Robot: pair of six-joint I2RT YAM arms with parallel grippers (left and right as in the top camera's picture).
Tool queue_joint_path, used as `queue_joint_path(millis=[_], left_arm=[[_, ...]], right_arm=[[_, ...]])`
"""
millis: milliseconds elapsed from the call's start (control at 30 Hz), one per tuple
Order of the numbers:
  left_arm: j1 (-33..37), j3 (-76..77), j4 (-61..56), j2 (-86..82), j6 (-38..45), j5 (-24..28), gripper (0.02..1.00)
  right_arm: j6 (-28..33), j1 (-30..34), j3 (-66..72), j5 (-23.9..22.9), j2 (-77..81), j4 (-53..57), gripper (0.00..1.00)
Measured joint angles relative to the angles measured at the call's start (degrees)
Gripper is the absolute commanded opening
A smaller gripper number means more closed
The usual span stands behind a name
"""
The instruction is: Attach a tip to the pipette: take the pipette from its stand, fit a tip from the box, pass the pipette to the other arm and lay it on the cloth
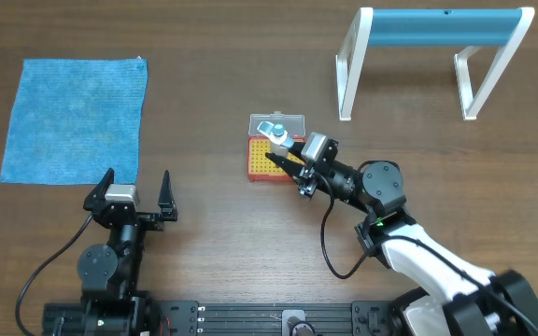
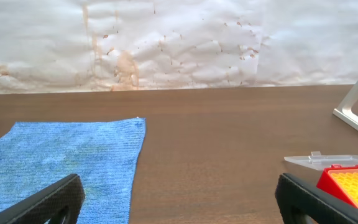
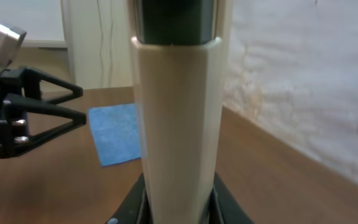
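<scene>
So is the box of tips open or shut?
Open: the tip box shows its orange rack, and its clear lid is flipped back behind it.

Left gripper [image 1: 138, 175] jaws wide; right gripper [image 1: 286, 159] clamped.

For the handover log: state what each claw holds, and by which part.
Right claw grips the pipette around its pale body. Left claw is open, holding nothing.
</scene>
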State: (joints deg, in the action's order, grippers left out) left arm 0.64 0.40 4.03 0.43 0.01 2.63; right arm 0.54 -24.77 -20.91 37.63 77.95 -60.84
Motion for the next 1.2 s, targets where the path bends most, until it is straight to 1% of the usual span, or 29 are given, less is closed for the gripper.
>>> queue_joint_path(millis=[67,200,367,500,1200], left_arm=[[0.0,0.0,0.0,0.0,0.0,0.0,0.998],[0.0,0.0,0.0,0.0,0.0,0.0,0.998],[0.0,0.0,0.0,0.0,0.0,0.0,0.998],[0.0,0.0,0.0,0.0,0.0,0.0,0.998],[0.0,0.0,0.0,0.0,0.0,0.0,1.000]], right_arm=[[1.6,0.0,0.0,-0.6,2.4,-2.9,0.075],[3.3,0.0,0.1,-3.7,5.8,-5.6,0.075],[3.4,0.0,-1.2,-5.2,10.2,-7.8,0.077],[3.5,0.0,-3.0,-5.6,12.9,-8.5,0.075],[2.6,-0.9,-3.5,-6.1,15.9,-9.4,0.077]])
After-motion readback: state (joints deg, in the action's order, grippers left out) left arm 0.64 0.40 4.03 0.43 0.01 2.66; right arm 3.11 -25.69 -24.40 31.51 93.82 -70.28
